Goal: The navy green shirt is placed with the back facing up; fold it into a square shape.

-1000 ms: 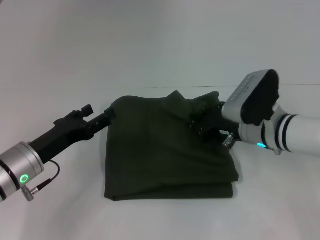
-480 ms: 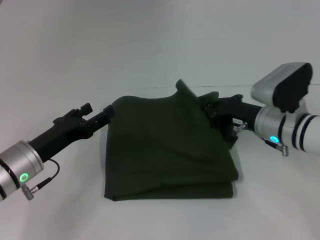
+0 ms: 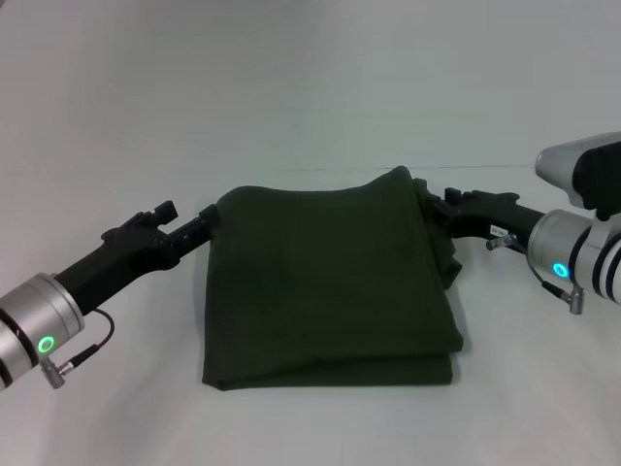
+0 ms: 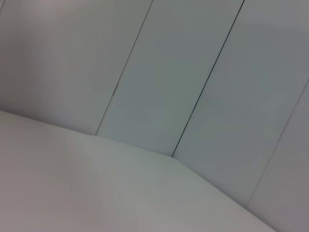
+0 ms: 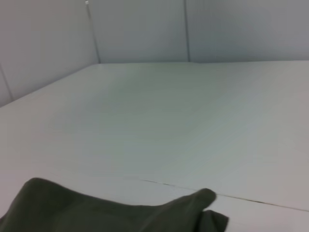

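Observation:
The navy green shirt [image 3: 330, 282] lies folded in a rough square on the white table, its layered edge toward me. My left gripper [image 3: 210, 220] is at the shirt's far left corner, open. At the far right corner my right gripper [image 3: 434, 206] is shut on the cloth, which rises in a small peak just beside it. The right wrist view shows a strip of the shirt [image 5: 120, 215] with a bunched corner. The left wrist view shows no shirt and no fingers.
The white table [image 3: 310, 97] extends all around the shirt. A pale panelled wall [image 4: 193, 72] with dark seams stands behind the table. No other objects are in view.
My right gripper has pulled outward to the right, drawing the lifted fabric from the shirt's middle to its far right corner. The left arm has stayed still.

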You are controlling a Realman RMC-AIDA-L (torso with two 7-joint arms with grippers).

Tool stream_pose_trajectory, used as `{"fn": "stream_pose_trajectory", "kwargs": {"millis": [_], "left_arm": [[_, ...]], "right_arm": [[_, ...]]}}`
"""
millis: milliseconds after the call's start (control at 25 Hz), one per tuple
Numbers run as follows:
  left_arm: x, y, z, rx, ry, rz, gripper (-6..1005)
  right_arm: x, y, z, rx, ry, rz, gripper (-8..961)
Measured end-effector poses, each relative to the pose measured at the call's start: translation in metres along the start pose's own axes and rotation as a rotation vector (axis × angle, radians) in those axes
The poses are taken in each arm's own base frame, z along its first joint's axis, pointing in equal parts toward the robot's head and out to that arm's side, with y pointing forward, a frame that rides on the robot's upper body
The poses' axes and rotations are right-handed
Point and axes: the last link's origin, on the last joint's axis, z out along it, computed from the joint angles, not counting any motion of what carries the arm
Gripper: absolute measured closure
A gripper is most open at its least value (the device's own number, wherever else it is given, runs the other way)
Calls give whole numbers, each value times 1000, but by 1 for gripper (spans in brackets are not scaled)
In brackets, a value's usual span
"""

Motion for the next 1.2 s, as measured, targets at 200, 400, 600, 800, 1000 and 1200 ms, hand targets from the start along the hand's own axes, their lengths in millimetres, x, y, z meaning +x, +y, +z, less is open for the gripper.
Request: {"fn": "stream_pose_trajectory", "kwargs": {"millis": [200, 400, 600, 800, 1000, 1200], "left_arm": [[0, 0, 0, 0, 0, 1, 156], [1, 1, 0, -7, 2, 1, 155], [1, 1, 0, -9, 3, 1, 155], [0, 2, -1, -12, 4, 0, 155], [0, 3, -2, -19, 6, -3, 155], [-1, 3, -2, -19, 5, -4, 156]], "right_arm": [[-13, -6, -8, -22, -88, 53, 697], [-33, 6, -13, -121, -207, -19, 505], [-33, 21, 10, -98, -104, -168, 393], [-19, 23, 25, -16, 21, -187, 398], [-1, 15, 26, 69, 107, -172, 397], [11, 11, 23, 92, 160, -177, 397]]}}
